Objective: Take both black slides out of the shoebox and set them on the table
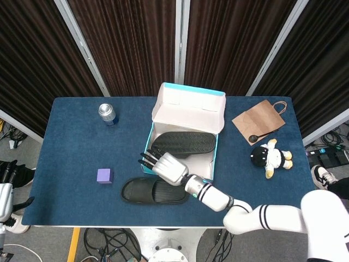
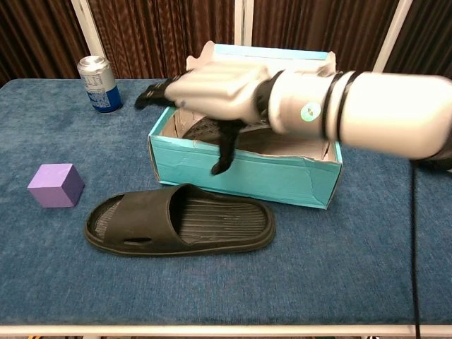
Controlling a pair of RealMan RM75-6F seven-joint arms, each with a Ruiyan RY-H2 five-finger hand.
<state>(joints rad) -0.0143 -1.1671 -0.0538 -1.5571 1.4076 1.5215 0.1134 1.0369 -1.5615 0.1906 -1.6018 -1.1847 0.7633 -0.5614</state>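
Observation:
One black slide (image 1: 155,191) (image 2: 181,228) lies flat on the blue table, sole down, just in front of the teal shoebox (image 1: 209,165) (image 2: 244,174). The other black slide (image 1: 183,144) (image 2: 205,130) rests inside the box, sole up. My right hand (image 1: 166,166) (image 2: 212,91) hovers open above the box's front left corner, fingers spread, holding nothing and clear of the slide on the table. The left hand shows only at the far left edge of the head view.
A purple cube (image 1: 104,176) (image 2: 56,185) sits left of the slide on the table. A drink can (image 1: 107,113) (image 2: 97,83) stands at the back left. On the right are a brown paper bag (image 1: 258,120) (image 2: 400,99) with a black spoon, and a plush toy (image 1: 271,157).

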